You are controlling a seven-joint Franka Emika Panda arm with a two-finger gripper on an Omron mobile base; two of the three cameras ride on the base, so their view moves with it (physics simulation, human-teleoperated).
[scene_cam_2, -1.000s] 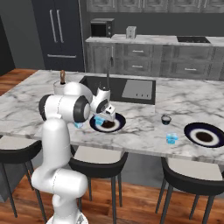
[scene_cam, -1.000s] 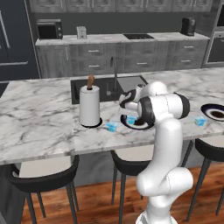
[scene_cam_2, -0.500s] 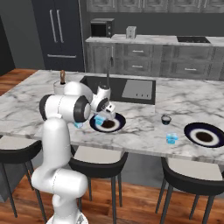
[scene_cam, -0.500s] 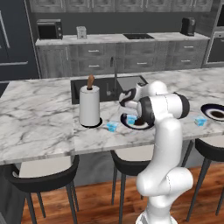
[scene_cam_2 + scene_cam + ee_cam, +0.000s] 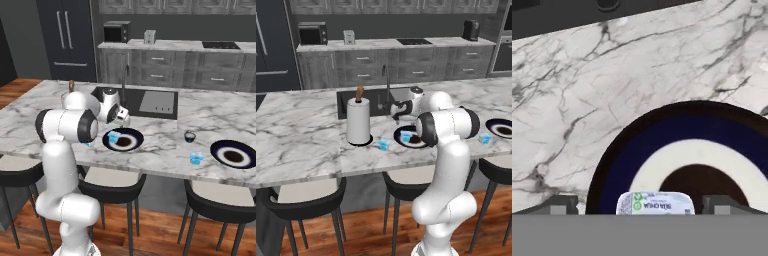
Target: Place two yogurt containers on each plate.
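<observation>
A yogurt container is sitting on the near plate, below the tips of the pincer, whose jaws are now wide open after releasing it; two more cups are waiting on the marble desk.

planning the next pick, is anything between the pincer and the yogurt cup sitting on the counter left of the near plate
Nothing visible blocks it. The pincer is open over the near plate, raised clear above a yogurt cup already on it. The loose yogurt cup sits on bare marble between that plate and the paper-towel roll, which stands beyond it, not in the path.
</observation>
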